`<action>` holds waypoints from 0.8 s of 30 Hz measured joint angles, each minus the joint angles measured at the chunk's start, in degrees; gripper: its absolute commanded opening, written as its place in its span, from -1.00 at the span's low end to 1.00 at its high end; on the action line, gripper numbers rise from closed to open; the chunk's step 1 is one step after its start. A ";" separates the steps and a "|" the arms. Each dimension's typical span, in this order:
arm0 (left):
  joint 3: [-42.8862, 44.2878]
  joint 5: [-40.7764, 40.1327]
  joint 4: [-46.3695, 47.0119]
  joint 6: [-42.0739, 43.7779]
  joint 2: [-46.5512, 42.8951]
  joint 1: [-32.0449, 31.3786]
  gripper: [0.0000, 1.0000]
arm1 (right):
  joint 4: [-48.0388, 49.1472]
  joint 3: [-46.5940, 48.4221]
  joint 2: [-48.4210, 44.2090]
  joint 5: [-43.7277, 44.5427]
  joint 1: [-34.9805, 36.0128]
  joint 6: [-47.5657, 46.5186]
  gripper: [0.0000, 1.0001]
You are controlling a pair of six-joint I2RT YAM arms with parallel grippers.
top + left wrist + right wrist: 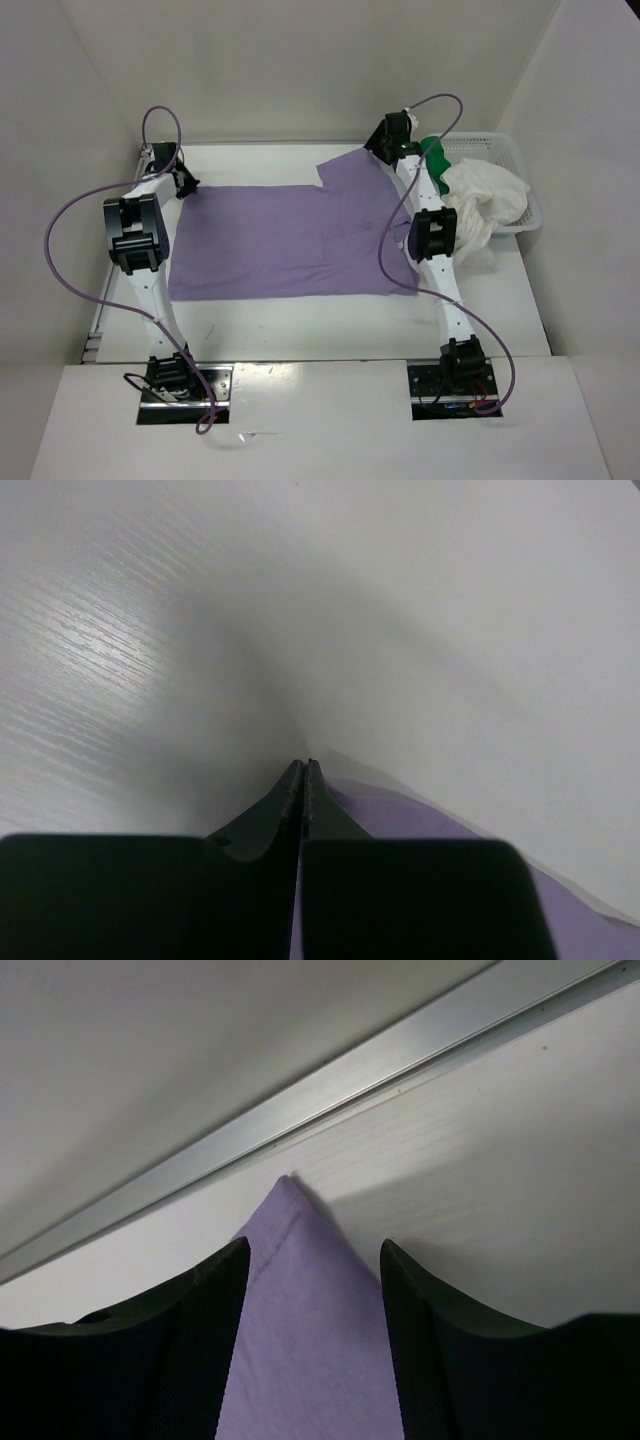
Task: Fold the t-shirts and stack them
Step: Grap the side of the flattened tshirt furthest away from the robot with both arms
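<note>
White walls close in a pale desk [300,320] on which the lavender t-shirt [290,240] lies spread flat, reaching from one gripper to the other. The left gripper [305,767] is fully closed at the shirt's far corner, with purple cloth showing just beside and under its fingers. Whether any cloth is actually pinched cannot be told, so a lift may come up with nothing. The right gripper [315,1250] stands partly open, a pointed shirt corner lying between its fingers, not yet grasped. If one side rises alone, the cloth may drag, skew and crease. Beside the right gripper's arm, the white t-shirt [485,200] and green t-shirt [435,155] spill from a basket [500,150] and could snag.
</note>
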 measured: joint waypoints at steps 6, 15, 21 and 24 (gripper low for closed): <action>-0.28 0.72 0.11 -0.17 -0.11 0.00 -1.00 | 1.60 0.22 1.36 -4.52 -0.52 2.78 0.04; -0.74 1.60 0.04 -0.31 -0.44 -0.02 -1.00 | 4.87 2.49 4.39 -14.25 -1.36 9.03 -0.12; -0.76 2.23 -0.20 -1.14 -0.48 -0.02 -1.00 | 4.48 3.04 4.61 -15.58 -1.99 12.22 0.00; -0.79 2.32 -0.48 -1.27 -0.57 -0.04 -1.00 | 3.74 3.04 4.66 -15.72 -1.99 12.66 -0.42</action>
